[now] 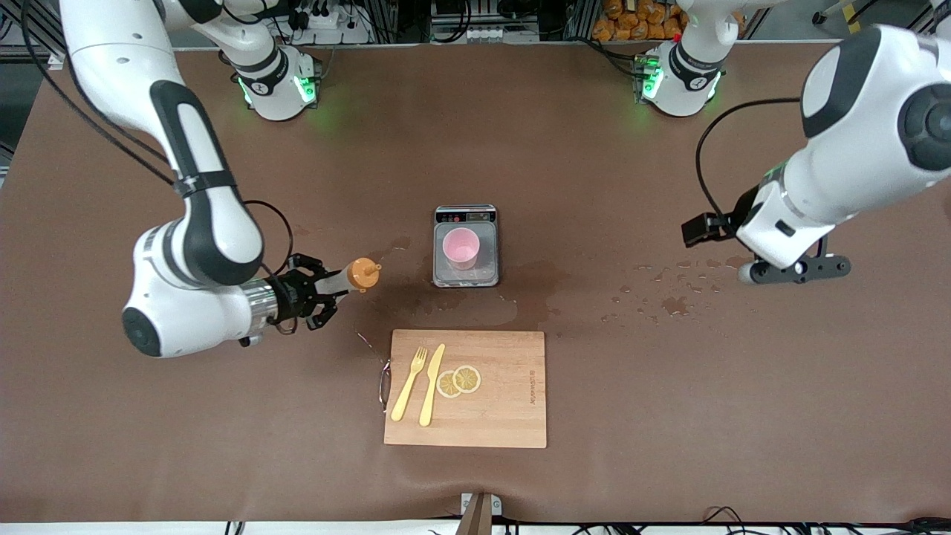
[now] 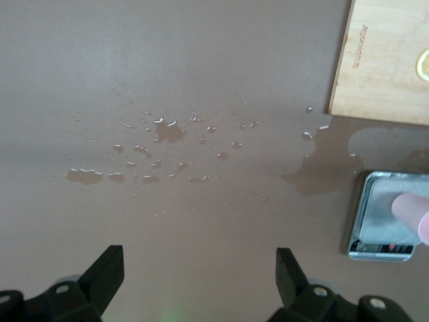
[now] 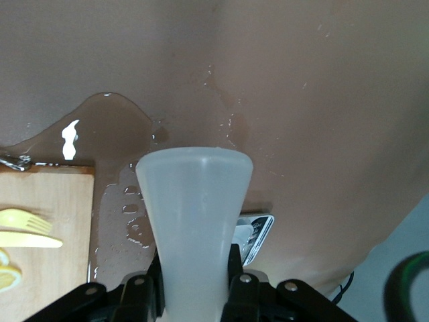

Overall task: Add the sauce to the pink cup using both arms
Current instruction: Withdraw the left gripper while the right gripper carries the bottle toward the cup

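Note:
The pink cup (image 1: 461, 249) stands upright on a small grey scale (image 1: 466, 216) at the middle of the table. My right gripper (image 1: 325, 288) is shut on the sauce (image 1: 355, 275), a whitish squeeze bottle with an orange cap. It holds the bottle sideways over bare table toward the right arm's end of the scale, nozzle pointing at the cup and short of it. In the right wrist view the bottle's body (image 3: 194, 208) fills the space between the jaws of the right gripper (image 3: 194, 285). My left gripper (image 1: 796, 271) hangs open over wet table toward the left arm's end, fingers (image 2: 110, 268) wide apart and empty.
A wooden cutting board (image 1: 513, 416) lies nearer the front camera than the scale, with a yellow fork (image 1: 409, 383), a yellow knife (image 1: 432, 384) and lemon slices (image 1: 459, 380) on it. Water drops (image 2: 167, 131) and a puddle (image 3: 100, 127) wet the brown table around the scale.

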{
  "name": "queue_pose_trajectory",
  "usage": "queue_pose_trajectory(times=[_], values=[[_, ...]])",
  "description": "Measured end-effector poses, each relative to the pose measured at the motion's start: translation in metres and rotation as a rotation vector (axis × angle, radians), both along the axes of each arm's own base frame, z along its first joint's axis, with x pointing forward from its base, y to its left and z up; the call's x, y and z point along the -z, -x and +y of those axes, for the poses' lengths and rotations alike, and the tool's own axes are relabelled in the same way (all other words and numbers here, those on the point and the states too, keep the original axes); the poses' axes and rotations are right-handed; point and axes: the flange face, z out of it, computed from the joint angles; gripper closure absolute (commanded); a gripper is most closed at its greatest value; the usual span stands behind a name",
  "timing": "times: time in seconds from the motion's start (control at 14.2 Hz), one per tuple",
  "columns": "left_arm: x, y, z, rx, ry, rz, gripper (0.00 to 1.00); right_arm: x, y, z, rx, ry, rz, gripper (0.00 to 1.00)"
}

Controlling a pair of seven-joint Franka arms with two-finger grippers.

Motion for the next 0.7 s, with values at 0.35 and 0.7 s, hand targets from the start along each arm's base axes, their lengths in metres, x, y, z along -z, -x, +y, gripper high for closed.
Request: queue_pose_trajectory(times=[0.35,0.7], values=[[-0.025,0.028,0.013,0.065,-0.029,-0.025,0.00,0.001,0.013,0.028,0.000,0.157,0.014,0.68],[-0.049,0.045,0.028,0.101,-0.042,-0.050,0.00,0.003,0.039,0.085,-0.029,0.308,0.005,0.68]])
